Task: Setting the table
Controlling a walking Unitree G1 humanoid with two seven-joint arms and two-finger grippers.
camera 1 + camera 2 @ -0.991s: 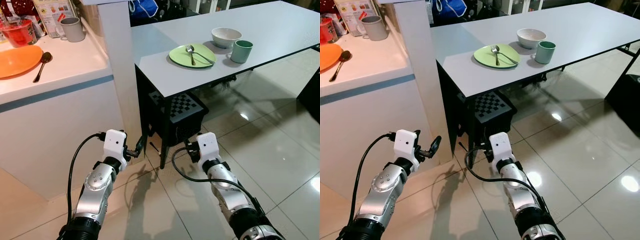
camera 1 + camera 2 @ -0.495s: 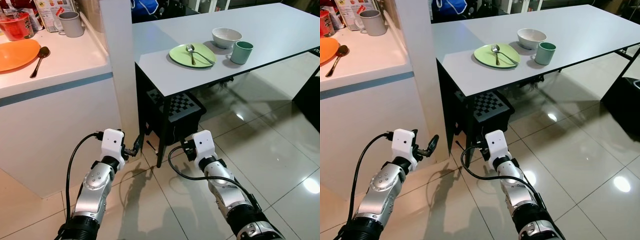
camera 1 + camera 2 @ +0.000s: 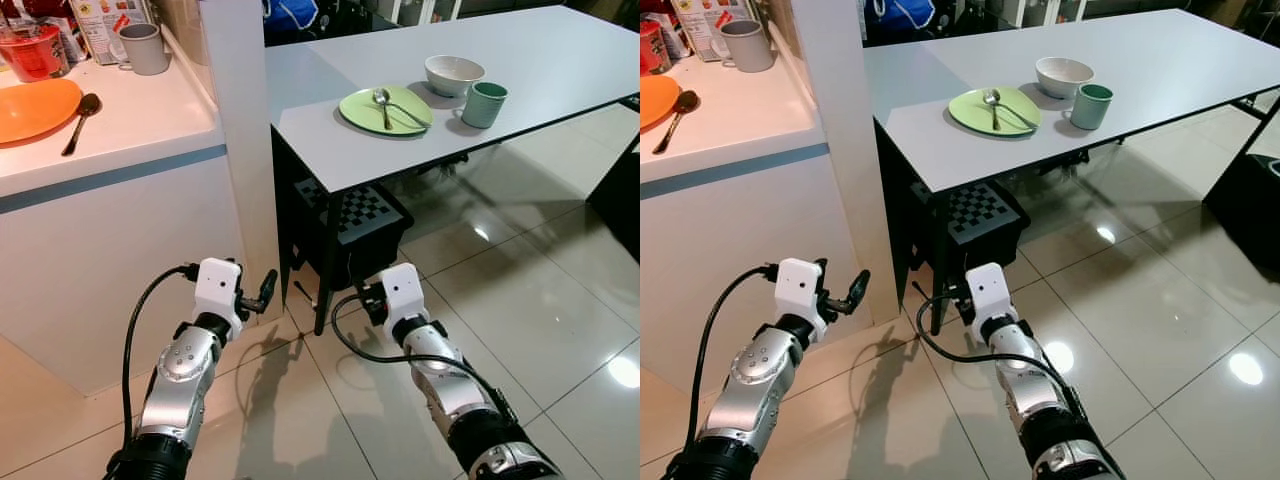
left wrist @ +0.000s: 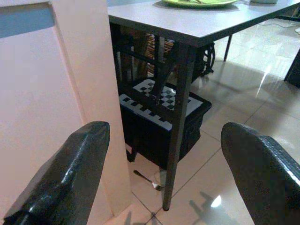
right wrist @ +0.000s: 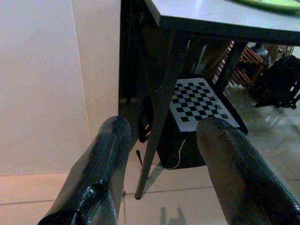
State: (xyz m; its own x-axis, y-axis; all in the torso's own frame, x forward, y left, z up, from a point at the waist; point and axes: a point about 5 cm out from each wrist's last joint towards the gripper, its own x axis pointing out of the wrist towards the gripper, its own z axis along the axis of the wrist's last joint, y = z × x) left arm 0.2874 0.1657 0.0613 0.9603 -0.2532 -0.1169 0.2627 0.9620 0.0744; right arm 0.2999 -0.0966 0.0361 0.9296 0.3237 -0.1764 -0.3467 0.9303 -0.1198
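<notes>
Up on the grey table (image 3: pixel 560 60) sit a green plate (image 3: pixel 385 110) carrying a spoon (image 3: pixel 381 103) and another utensil, a white bowl (image 3: pixel 454 74) and a green cup (image 3: pixel 484 103) just beside it. High over the tiled floor, the left gripper (image 4: pixel 164 168) and right gripper (image 5: pixel 161 159) both hang empty, fingers spread. Left, the white counter (image 3: pixel 130 130) holds an orange plate (image 3: pixel 35 108) (a dark spoon (image 3: pixel 80 118) beside it) and a grey mug (image 3: pixel 145 48)

A green plate (image 3: pixel 385 110) bearing a spoon (image 3: pixel 381 103) lies on the tabletop (image 3: pixel 330 150), just beside a white bowl (image 3: pixel 453 74) and green cup (image 3: pixel 483 103).
</notes>
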